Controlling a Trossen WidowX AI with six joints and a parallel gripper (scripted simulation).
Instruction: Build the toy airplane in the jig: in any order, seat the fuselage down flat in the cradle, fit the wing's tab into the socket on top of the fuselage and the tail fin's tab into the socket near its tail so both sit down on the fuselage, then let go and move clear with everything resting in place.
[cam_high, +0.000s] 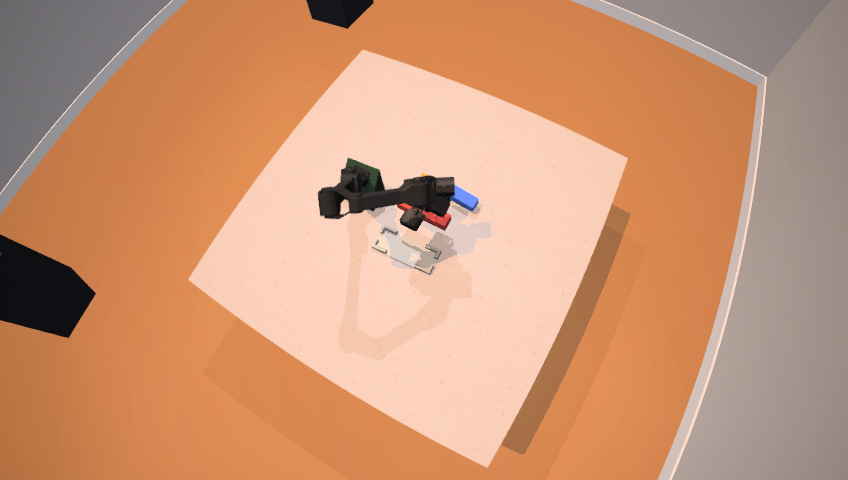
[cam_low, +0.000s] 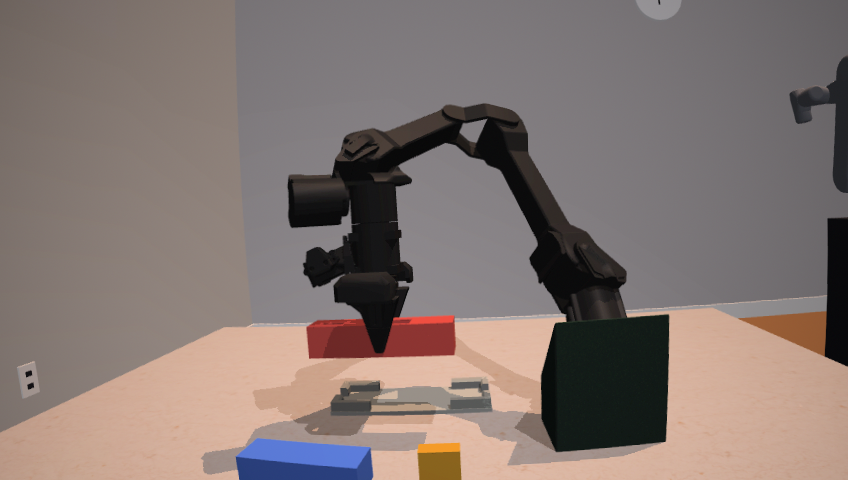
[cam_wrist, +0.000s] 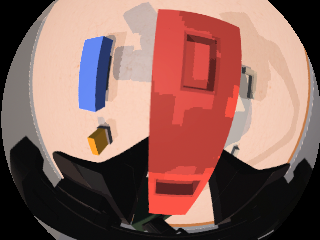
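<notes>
My gripper (cam_high: 416, 215) (cam_low: 378, 344) is shut on the red fuselage (cam_high: 440, 221) (cam_low: 416, 337) (cam_wrist: 190, 114) and holds it level in the air, with its two sockets facing up. The grey jig (cam_high: 383, 245) (cam_low: 355, 405) (cam_wrist: 248, 83) lies on the table below and a little to one side of the fuselage, with its cradle empty. The blue wing (cam_high: 465, 198) (cam_low: 303, 459) (cam_wrist: 94, 74) and the small orange tail fin (cam_high: 423, 174) (cam_low: 439, 460) (cam_wrist: 100, 139) lie loose on the table, on the far side of the fuselage from the jig.
The dark green block (cam_high: 364, 172) (cam_low: 606, 380) under the arm's base stands close beside the jig. The pale table top (cam_high: 476, 356) ends in edges all round. Black boxes (cam_high: 35, 291) stand on the orange floor.
</notes>
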